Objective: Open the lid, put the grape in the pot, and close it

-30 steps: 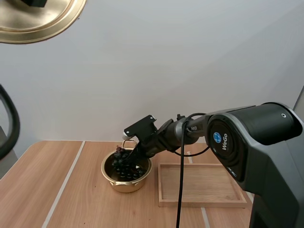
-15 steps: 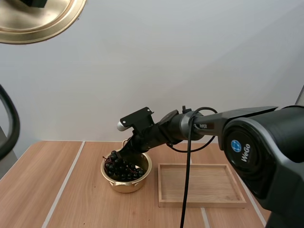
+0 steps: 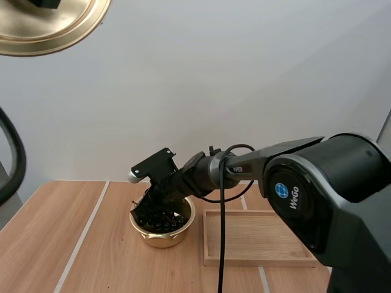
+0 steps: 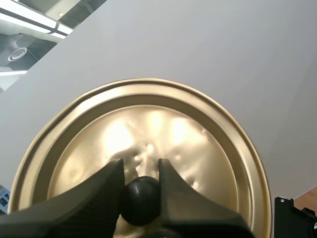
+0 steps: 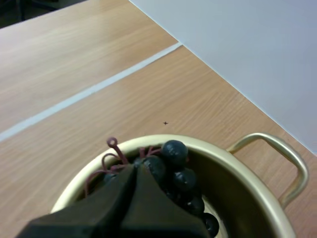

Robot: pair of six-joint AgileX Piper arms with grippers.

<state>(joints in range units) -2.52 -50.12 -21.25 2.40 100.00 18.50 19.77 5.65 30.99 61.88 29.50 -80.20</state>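
The gold pot (image 3: 162,235) stands on the table with the dark bunch of grapes (image 3: 157,220) inside it. My right gripper (image 3: 153,205) reaches down into the pot from the right. In the right wrist view its fingers (image 5: 133,171) lie together at the reddish stem, with the grapes (image 5: 173,168) just past the tips and the pot (image 5: 237,188) around them. The gold lid (image 3: 55,24) hangs high at the upper left. My left gripper (image 4: 140,167) is shut on the black knob (image 4: 141,198) of the lid (image 4: 148,129).
A shallow wooden tray (image 3: 263,238) lies just right of the pot, under the right arm. The wooden table (image 3: 61,232) stretches away to the left of the pot. A white wall stands behind.
My right gripper has moved left and down, and the grapes are still lying inside the pot. The lid has stayed put.
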